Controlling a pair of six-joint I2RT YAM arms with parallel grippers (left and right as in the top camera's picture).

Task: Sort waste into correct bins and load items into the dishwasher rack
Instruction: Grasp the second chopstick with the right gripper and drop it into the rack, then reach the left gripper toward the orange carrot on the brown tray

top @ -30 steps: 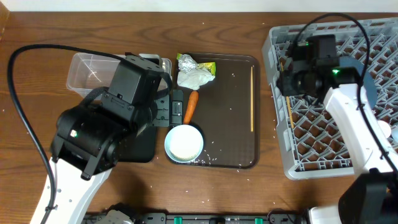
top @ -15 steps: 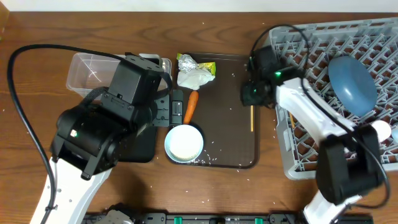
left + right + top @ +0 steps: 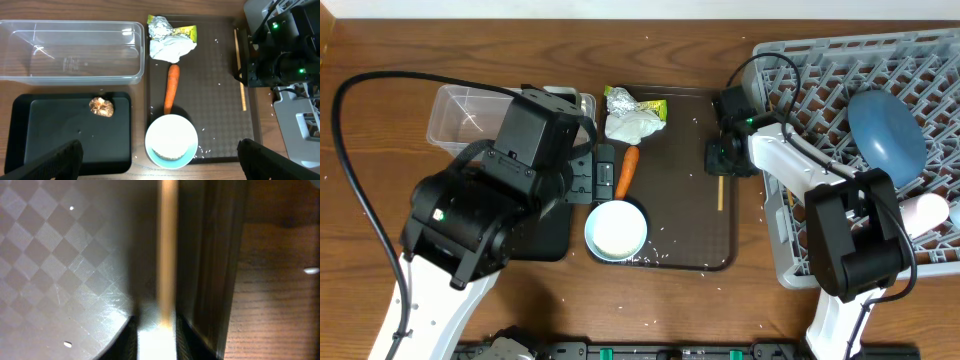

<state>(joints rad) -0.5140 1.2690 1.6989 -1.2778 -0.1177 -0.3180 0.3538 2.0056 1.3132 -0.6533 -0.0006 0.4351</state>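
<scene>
Our right pincer (image 3: 720,165) has swung off the dishwasher rack (image 3: 930,60) at the counter's right edge. It now sits over the chopstick (image 3: 720,197) on the brown tray (image 3: 690,200), mid-counter. It is closing on the chopstick. Our left pincer (image 3: 160,165) is spread wide.

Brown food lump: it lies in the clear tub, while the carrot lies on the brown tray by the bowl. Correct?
No. The left wrist view shows the brown food lump in the black tray, not the clear tub. The carrot lies on the brown tray by the bowl.
</scene>
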